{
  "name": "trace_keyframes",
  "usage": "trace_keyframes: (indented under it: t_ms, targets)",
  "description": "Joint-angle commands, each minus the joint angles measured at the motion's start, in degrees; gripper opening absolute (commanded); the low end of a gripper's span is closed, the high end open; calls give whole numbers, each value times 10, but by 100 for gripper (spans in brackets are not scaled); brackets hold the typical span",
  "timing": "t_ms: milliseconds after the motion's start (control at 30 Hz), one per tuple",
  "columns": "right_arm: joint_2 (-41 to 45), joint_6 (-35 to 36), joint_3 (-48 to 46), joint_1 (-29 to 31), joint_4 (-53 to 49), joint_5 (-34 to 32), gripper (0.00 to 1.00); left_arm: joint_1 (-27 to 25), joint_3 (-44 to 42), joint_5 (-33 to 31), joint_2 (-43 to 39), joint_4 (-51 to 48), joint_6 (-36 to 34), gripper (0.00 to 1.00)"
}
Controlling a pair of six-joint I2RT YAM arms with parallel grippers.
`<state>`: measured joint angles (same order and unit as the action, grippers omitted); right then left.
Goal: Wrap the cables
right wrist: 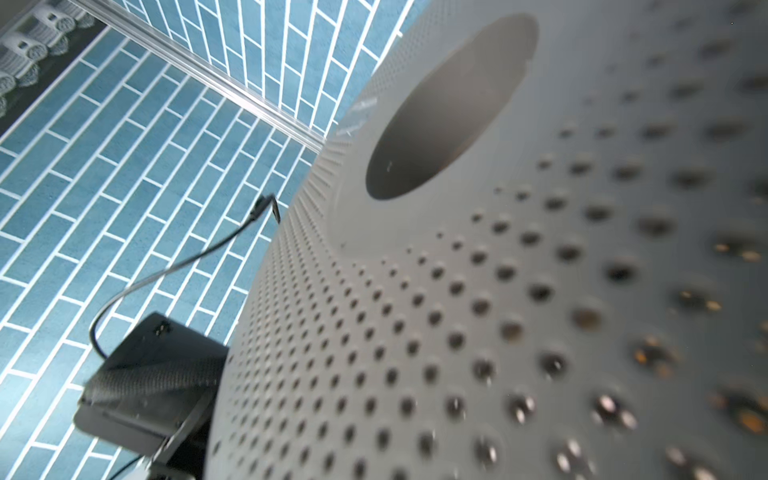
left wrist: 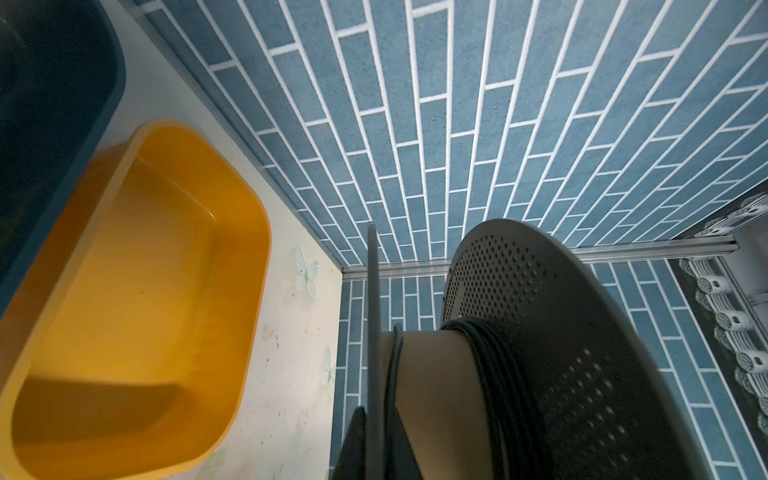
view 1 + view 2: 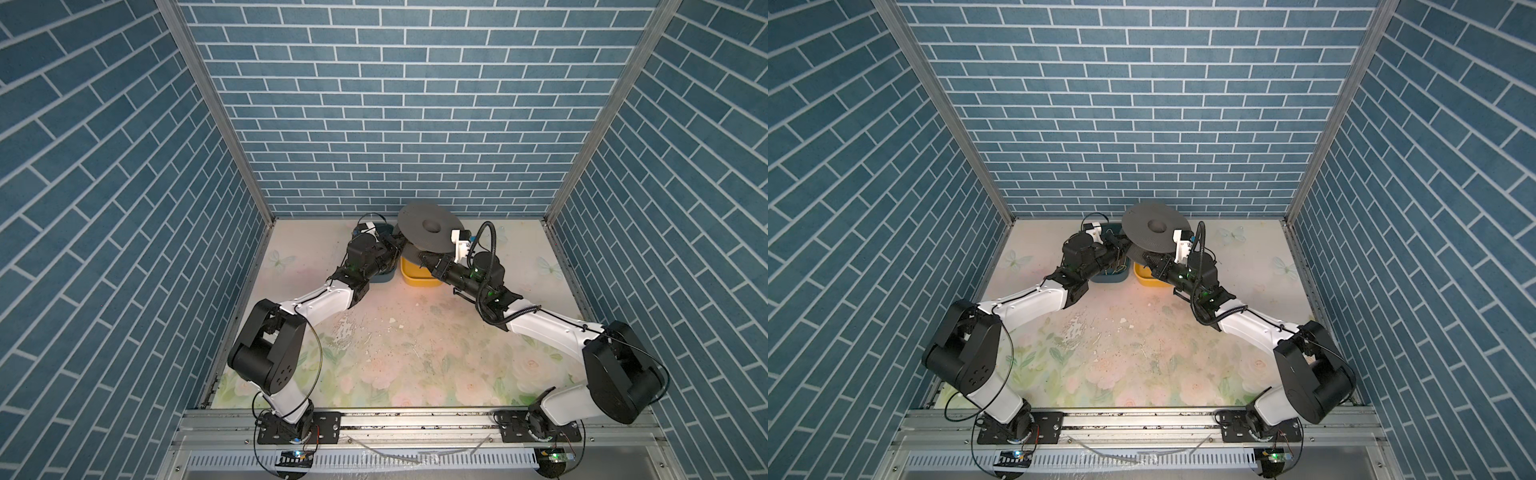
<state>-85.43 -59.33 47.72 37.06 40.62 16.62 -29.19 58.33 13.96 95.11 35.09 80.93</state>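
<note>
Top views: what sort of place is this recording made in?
Likely a staged robot test booth: brick-print wall panels on aluminium posts, a floral tabletop, and a left arm and right arm bolted to a front rail.

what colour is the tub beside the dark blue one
The tub is yellow, clearest in the left wrist view.

The spool (image 3: 430, 226) is grey, its discs dotted with rows of small holes, and its core (image 2: 432, 374) is beige. The cord (image 2: 494, 374) on it is black. Beside the spool are a yellow tub (image 2: 145, 270) and a dark blue tub (image 2: 54, 104). Behind the spool the walls (image 3: 395, 104) show blue bricks with white joints. Below it the table (image 3: 415, 353) is pale, with pink flowers and green leaves.
</note>
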Motion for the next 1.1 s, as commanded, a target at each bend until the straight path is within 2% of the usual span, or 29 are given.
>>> trace_keyframes:
  t_ms: [0,200,333,433,567,667,900,1067]
  targets:
    - [-30,-26,12,-1,131,-23,0,-31,-7,36,-3,66,-4,0]
    - [-74,-35,4,0,196,-49,0,-43,-15,43,-9,66,4,0]
    - [-82,-27,-2,1,184,-65,0,-43,-26,44,-16,67,5,0]
    - [-83,-28,-2,1,182,-58,8,-43,-29,42,-16,71,4,0]
    - [-61,-21,-4,0,129,-59,17,-40,-29,47,-6,87,7,0]
    - [-44,-18,-4,0,63,-68,18,-36,-27,51,-1,93,7,0]
    - [-30,-11,-2,-1,-10,-70,19,-33,-26,54,4,106,2,0]
    - [-30,-11,-7,-1,-14,-77,18,-33,-20,56,4,96,-11,0]
